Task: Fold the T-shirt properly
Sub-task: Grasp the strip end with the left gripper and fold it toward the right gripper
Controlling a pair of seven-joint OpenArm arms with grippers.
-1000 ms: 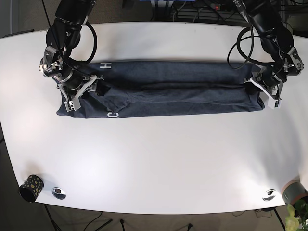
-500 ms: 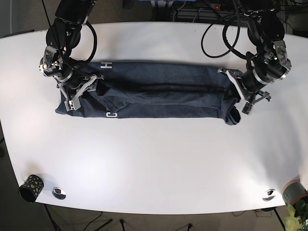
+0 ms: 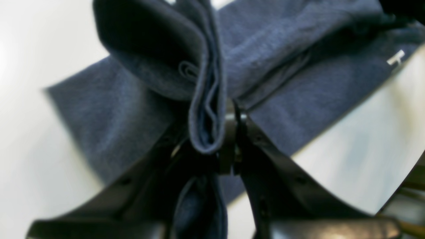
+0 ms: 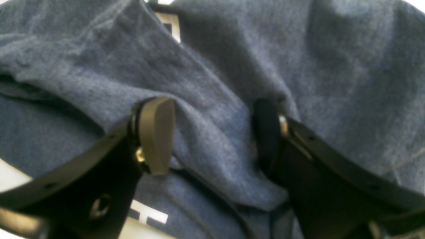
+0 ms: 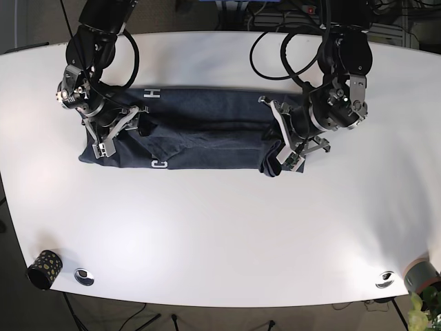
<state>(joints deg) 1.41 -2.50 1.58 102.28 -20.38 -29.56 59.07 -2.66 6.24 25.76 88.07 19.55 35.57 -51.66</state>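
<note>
Dark blue T-shirt lying in the upper middle of the base frame on a white table, long axis running left to right, white letters toward the left end. Right-hand end doubled back and pinched, layers bunched, in the left gripper, closed tight on the cloth. Right gripper partly open, pressed down on the left end, fabric humped between the fingers. Small dotted cup at lower left; dark floor, probably cables, beyond the far edge
</note>
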